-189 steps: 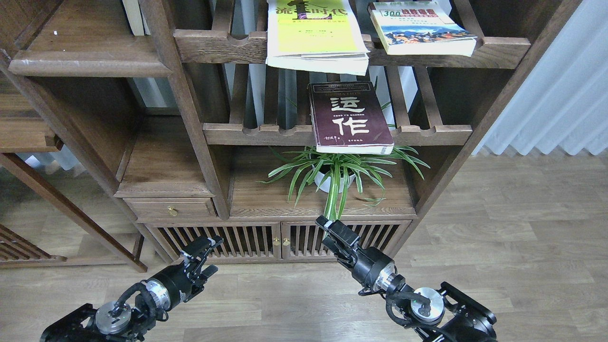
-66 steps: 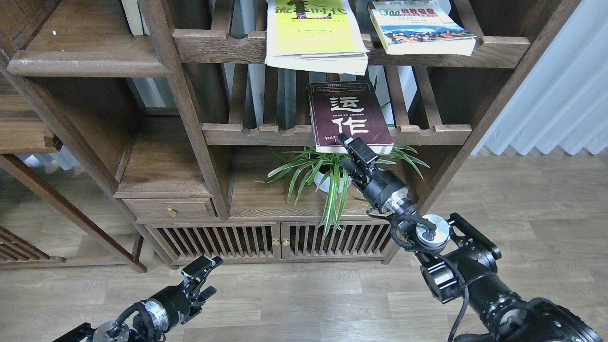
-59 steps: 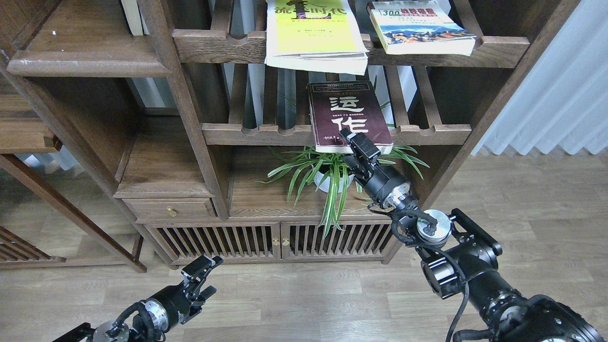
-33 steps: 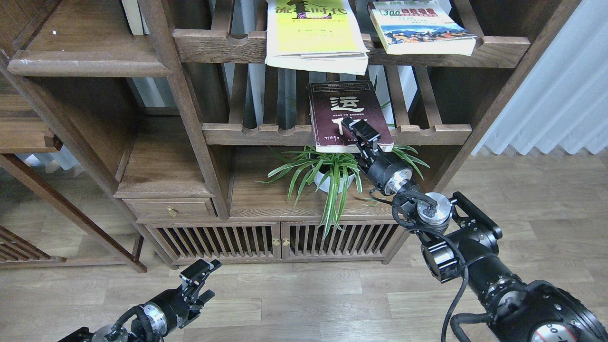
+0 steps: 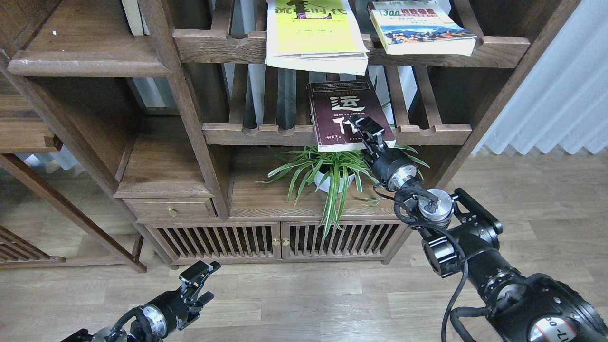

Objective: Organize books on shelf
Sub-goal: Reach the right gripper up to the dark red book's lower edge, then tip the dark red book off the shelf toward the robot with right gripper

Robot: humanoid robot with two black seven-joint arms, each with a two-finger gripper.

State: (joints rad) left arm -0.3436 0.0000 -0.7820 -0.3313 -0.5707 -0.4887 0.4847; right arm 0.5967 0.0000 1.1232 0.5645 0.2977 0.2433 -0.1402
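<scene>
while the right jaws (image 5: 371,129) grip the maroon book (image 5: 346,114) lettered "运作", the left jaws (image 5: 202,278) hang apart.

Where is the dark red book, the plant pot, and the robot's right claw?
maroon book (image 5: 339,107), head view, on its cover's white characters.
plant pot (image 5: 327,180), head view, on its white side.
right gripper (image 5: 371,132), head view, between its fingertips, over the book's corner.

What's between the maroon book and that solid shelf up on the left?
A slanted wooden post stands between the maroon book and the solid shelf. The right gripper is at the book's near corner; the plant sits just below.
</scene>
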